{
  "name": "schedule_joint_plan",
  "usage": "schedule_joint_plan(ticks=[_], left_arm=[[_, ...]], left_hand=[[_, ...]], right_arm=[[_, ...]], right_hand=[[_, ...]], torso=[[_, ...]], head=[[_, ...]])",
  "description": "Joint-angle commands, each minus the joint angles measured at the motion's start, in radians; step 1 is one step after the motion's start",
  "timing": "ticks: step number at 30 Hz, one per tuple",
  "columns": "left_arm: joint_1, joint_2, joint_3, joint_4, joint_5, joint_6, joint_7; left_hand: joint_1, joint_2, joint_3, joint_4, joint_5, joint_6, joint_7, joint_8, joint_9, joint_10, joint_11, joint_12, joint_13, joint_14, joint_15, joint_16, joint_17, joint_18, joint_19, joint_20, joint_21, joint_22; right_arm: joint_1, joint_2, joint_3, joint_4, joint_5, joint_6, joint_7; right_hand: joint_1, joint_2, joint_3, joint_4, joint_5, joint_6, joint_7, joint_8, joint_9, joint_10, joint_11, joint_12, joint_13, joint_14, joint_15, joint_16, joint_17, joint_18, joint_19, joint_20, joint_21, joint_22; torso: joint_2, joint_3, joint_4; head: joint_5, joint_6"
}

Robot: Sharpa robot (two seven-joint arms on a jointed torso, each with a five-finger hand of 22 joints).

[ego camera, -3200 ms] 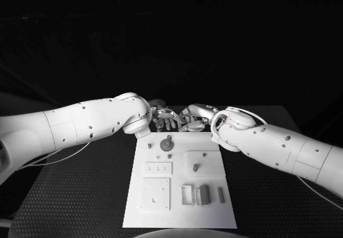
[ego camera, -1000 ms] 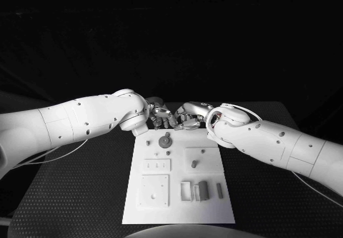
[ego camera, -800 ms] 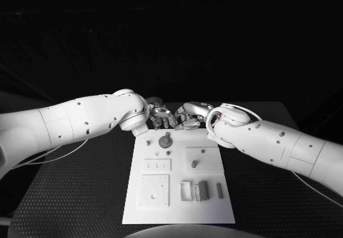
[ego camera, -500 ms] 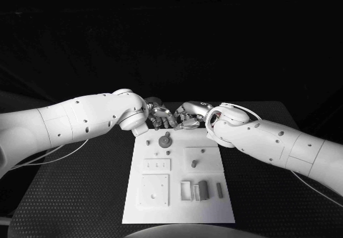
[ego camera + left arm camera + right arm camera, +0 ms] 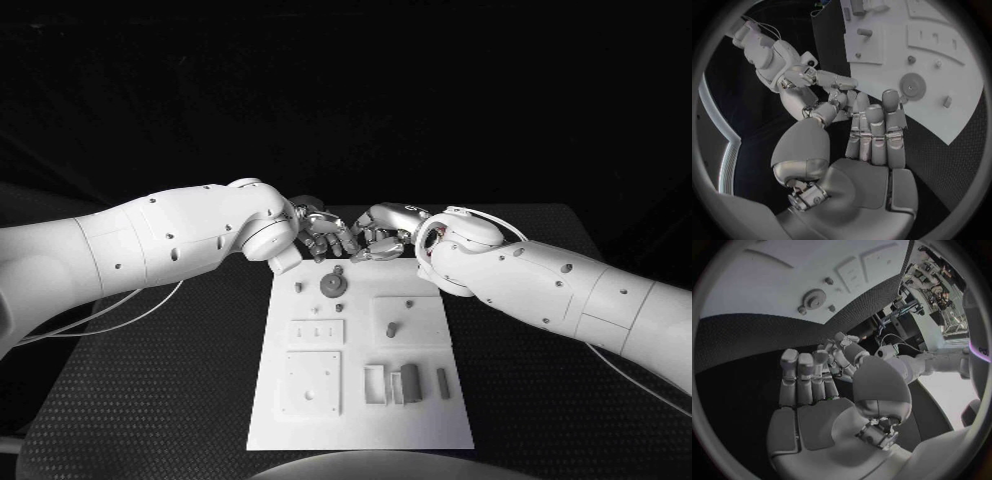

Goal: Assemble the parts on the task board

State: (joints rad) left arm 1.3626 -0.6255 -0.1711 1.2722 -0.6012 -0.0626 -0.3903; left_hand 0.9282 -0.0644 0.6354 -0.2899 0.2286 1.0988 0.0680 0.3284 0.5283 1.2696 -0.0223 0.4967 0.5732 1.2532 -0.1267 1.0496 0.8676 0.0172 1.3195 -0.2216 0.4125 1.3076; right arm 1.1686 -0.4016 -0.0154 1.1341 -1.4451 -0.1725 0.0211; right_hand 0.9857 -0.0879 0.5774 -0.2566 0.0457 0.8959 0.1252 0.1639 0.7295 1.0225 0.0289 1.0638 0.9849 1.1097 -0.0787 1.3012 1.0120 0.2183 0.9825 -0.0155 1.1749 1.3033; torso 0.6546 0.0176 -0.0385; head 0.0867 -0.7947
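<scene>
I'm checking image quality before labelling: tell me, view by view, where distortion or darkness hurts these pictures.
Head view: everything beyond the black table is dark, while the white rectangular task board is bright and straight-edged. Left wrist view: fisheye bends the board's edges, with a dark rim around the circle. Right wrist view: same bending; the silver right hand looms large.

Both arms reach in toward each other, the left hand (image 5: 326,236) and right hand (image 5: 378,237) close together, the left one nearly closed.
</scene>
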Motion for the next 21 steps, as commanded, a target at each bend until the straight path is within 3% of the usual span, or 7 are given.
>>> schedule_joint_plan(ticks=[1,6,13,14,16,17,21], left_arm=[[0.001,0.001,0.001,0.002,0.060,-0.007,0.006],[0.001,-0.001,0.001,0.000,0.061,-0.010,-0.007],[0.001,-0.020,-0.003,0.004,0.033,-0.016,-0.058],[0.001,-0.024,-0.007,0.006,0.029,-0.020,-0.067],[0.006,-0.045,-0.052,0.029,0.015,-0.036,-0.089],[0.009,-0.048,-0.064,0.035,0.009,-0.040,-0.098],[0.009,-0.064,-0.069,0.058,-0.029,-0.051,-0.125]], left_hand=[[0.046,0.042,0.005,0.001,0.018,0.012,-0.001,0.023,0.041,0.025,-0.013,0.007,0.003,0.014,-0.015,0.009,0.002,0.023,0.013,-0.012,0.011,0.025],[0.043,0.040,0.005,0.001,0.035,0.017,-0.004,0.025,0.049,0.031,-0.015,0.009,0.006,0.017,-0.018,0.015,0.003,0.023,0.017,-0.015,0.018,0.025],[0.035,0.031,0.007,0.001,0.091,0.028,-0.010,0.029,0.065,0.045,-0.022,0.014,0.014,0.027,-0.025,0.027,0.005,0.022,0.025,-0.022,0.037,0.025],[0.034,0.029,0.008,0.001,0.103,0.031,-0.012,0.030,0.068,0.048,-0.024,0.016,0.017,0.031,-0.027,0.030,0.005,0.022,0.028,-0.024,0.042,0.025],[0.029,0.023,0.008,0.000,0.135,0.038,-0.015,0.032,0.076,0.056,-0.028,0.021,0.021,0.039,-0.031,0.037,0.006,0.023,0.035,-0.028,0.053,0.025],[0.026,0.020,0.007,0.000,0.154,0.042,-0.018,0.033,0.080,0.061,-0.030,0.025,0.025,0.045,-0.033,0.042,0.007,0.023,0.040,-0.030,0.060,0.025],[0.010,0.011,0.010,-0.001,0.218,0.062,-0.028,0.040,0.096,0.077,-0.042,0.048,0.041,0.064,-0.045,0.070,0.012,0.026,0.055,-0.041,0.095,0.027]], right_arm=[[0.000,-0.001,0.000,-0.005,-0.009,-0.013,0.000],[0.000,-0.023,0.000,-0.005,-0.009,-0.033,0.000],[0.000,-0.087,0.000,-0.013,-0.009,-0.047,0.001],[0.000,-0.098,0.000,-0.015,-0.009,-0.052,0.001],[0.000,-0.121,0.000,-0.020,-0.005,-0.060,0.003],[0.000,-0.131,0.000,-0.021,-0.002,-0.067,0.004],[0.001,-0.177,0.000,-0.026,0.025,-0.091,0.000]], right_hand=[[-0.006,-0.026,-0.015,-0.003,0.003,-0.051,0.032,-0.024,-0.010,-0.021,0.015,-0.012,-0.005,-0.012,0.014,-0.009,-0.002,0.043,-0.014,-0.001,-0.011,-0.004],[-0.008,-0.040,-0.030,-0.011,0.002,-0.123,0.060,-0.065,-0.028,-0.055,0.042,-0.030,-0.015,-0.040,0.041,-0.023,-0.006,0.043,-0.037,0.010,-0.032,-0.011],[0.000,-0.049,-0.035,-0.015,0.003,-0.132,0.067,-0.069,-0.032,-0.069,0.049,-0.037,-0.025,-0.053,0.048,-0.031,-0.009,0.043,-0.047,0.019,-0.043,-0.015],[0.001,-0.049,-0.035,-0.015,0.003,-0.132,0.067,-0.069,-0.032,-0.069,0.049,-0.037,-0.026,-0.054,0.048,-0.031,-0.009,0.043,-0.048,0.019,-0.043,-0.015],[0.003,-0.048,-0.034,-0.015,0.003,-0.131,0.067,-0.068,-0.032,-0.069,0.049,-0.037,-0.027,-0.054,0.048,-0.031,-0.010,0.043,-0.048,0.020,-0.043,-0.016],[0.004,-0.047,-0.034,-0.015,0.003,-0.130,0.066,-0.068,-0.032,-0.069,0.049,-0.037,-0.027,-0.054,0.048,-0.032,-0.010,0.043,-0.048,0.021,-0.044,-0.016],[0.007,-0.044,-0.034,-0.016,0.003,-0.128,0.066,-0.067,-0.032,-0.068,0.049,-0.036,-0.029,-0.054,0.048,-0.032,-0.011,0.043,-0.048,0.022,-0.044,-0.016]], torso=[[0.000,0.0006,0.0002],[0.000,0.0009,0.0006],[0.000,0.0003,-0.0005],[0.000,0.0004,-0.0005],[-0.001,0.0013,-0.0004],[-0.001,0.0017,-0.0003],[-0.002,0.0044,-0.0008]], head=[[0.000,-0.001],[0.000,-0.002],[0.006,-0.003],[0.007,-0.003],[0.009,-0.004],[0.009,-0.005],[0.015,-0.009]])
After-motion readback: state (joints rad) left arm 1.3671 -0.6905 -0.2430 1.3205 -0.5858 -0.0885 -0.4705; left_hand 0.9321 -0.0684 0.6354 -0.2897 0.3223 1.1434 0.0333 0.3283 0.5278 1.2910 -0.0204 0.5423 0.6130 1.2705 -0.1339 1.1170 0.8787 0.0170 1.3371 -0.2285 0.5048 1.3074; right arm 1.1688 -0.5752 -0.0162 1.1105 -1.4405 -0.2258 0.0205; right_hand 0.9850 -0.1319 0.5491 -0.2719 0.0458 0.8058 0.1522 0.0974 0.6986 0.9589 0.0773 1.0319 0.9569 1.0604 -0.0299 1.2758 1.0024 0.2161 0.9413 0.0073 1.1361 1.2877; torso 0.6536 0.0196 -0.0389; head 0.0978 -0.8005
